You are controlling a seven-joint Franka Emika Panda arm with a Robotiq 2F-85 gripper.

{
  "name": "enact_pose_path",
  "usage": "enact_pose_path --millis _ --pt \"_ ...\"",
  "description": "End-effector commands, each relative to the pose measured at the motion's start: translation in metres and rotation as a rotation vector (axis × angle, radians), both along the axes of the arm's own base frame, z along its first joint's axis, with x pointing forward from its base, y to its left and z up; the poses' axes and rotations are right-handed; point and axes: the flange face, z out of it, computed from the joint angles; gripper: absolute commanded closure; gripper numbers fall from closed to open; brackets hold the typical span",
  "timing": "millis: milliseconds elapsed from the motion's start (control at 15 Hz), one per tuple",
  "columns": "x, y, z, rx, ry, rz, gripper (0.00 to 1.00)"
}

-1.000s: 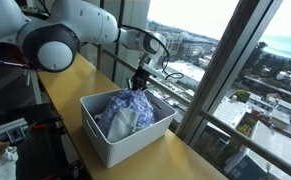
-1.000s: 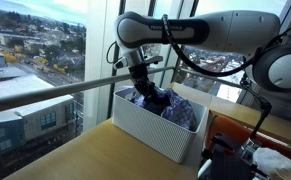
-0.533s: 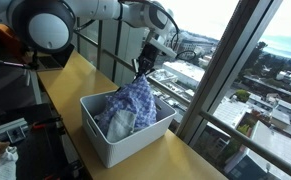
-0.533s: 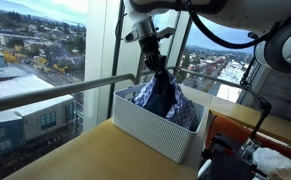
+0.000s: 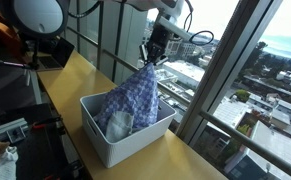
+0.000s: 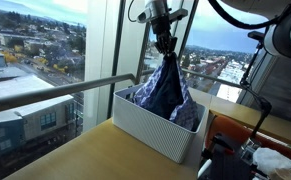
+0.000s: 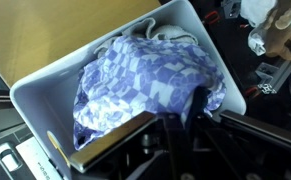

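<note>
A blue and white checked cloth (image 5: pixel 135 92) (image 6: pixel 165 88) hangs stretched upward out of a white plastic bin (image 5: pixel 105 150) (image 6: pixel 145 130) on the wooden table. My gripper (image 5: pixel 153 57) (image 6: pixel 166 50) is shut on the cloth's top corner, well above the bin, near the window. The cloth's lower part still lies in the bin on other laundry. In the wrist view the checked cloth (image 7: pixel 145 80) covers part of the bin (image 7: pixel 45 100) below, and my dark fingers (image 7: pixel 175 125) pinch a fold of it.
A tall window with a metal railing (image 6: pixel 55 90) runs beside the table. The wooden tabletop (image 5: pixel 65 80) extends along it. Cluttered equipment sits past the table (image 6: pixel 275 160) (image 5: pixel 5 135).
My gripper has risen steadily with the cloth, pulling it from a heap in the bin into a tall hanging drape.
</note>
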Motion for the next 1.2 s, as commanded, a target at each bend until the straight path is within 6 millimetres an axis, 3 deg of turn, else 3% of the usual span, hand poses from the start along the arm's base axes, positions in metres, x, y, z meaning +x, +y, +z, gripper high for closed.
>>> enact_pose_path --millis 0,533,933,1133 --pt "-0.008 -0.004 0.023 -0.010 0.002 0.000 0.98" --pt "-0.010 0.017 0.040 0.023 -0.036 0.011 0.98" --pt "-0.010 0.083 0.001 0.142 0.017 0.012 0.98" --pt "-0.012 0.102 -0.026 0.163 0.066 -0.028 0.98"
